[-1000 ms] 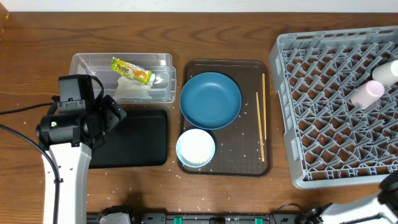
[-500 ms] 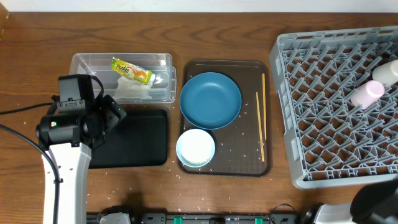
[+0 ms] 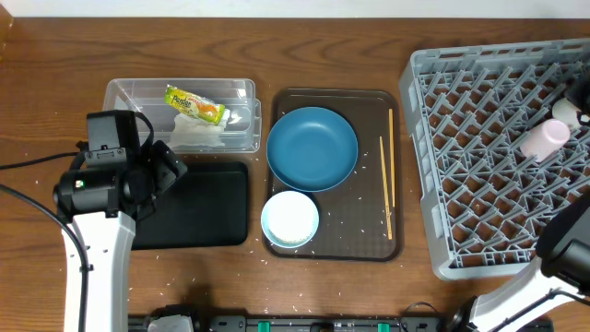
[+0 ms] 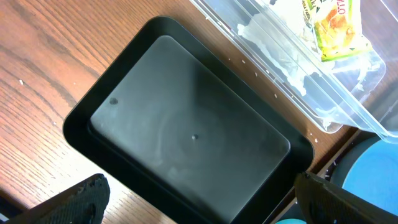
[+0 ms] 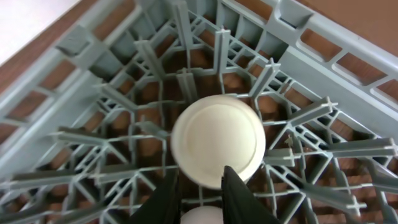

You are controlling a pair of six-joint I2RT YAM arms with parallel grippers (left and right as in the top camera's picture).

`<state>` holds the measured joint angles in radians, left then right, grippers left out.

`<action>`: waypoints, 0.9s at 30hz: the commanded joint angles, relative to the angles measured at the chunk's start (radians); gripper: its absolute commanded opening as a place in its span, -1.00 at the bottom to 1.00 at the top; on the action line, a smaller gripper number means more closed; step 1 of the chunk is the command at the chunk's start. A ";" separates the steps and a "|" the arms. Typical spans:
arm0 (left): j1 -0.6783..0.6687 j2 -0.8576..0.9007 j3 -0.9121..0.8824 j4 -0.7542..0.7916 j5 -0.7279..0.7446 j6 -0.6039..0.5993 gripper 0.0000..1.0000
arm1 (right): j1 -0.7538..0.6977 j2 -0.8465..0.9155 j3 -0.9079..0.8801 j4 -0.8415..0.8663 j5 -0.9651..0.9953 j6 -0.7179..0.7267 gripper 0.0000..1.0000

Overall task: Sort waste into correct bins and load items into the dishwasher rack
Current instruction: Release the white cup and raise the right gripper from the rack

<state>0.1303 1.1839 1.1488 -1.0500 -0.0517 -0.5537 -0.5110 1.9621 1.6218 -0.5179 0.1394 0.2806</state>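
Counting two chopsticks [image 3: 392, 148], one blue plate [image 3: 312, 148], left end effector [image 4: 205, 202] wide, right end effector [image 5: 200, 180] narrow, grip unclear.

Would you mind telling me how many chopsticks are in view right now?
2. Both lie on the brown tray, right of the blue plate: the outer chopstick along the tray's right edge, the inner chopstick just left of it, nearer the front. None appears hidden.

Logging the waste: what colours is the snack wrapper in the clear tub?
The snack wrapper is yellow, green and orange; clearest overhead.
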 commanded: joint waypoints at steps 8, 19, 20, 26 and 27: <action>0.005 0.005 0.014 -0.003 -0.002 -0.002 0.96 | -0.010 0.070 0.000 0.036 0.033 0.002 -0.53; 0.005 0.005 0.014 -0.003 -0.002 -0.002 0.96 | -0.030 -0.087 0.001 0.026 0.037 -0.006 -0.22; 0.005 0.005 0.014 -0.003 -0.002 -0.002 0.96 | -0.035 -0.110 0.001 0.031 0.037 -0.007 -0.03; 0.005 0.005 0.014 -0.003 -0.002 -0.002 0.96 | -0.093 -0.179 0.001 0.054 0.037 -0.065 0.77; 0.005 0.005 0.014 -0.003 -0.002 -0.002 0.96 | -0.106 -0.175 0.000 0.048 0.037 -0.082 0.77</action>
<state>0.1303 1.1839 1.1488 -1.0500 -0.0517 -0.5537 -0.5774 1.7924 1.6207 -0.4610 0.1585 0.2478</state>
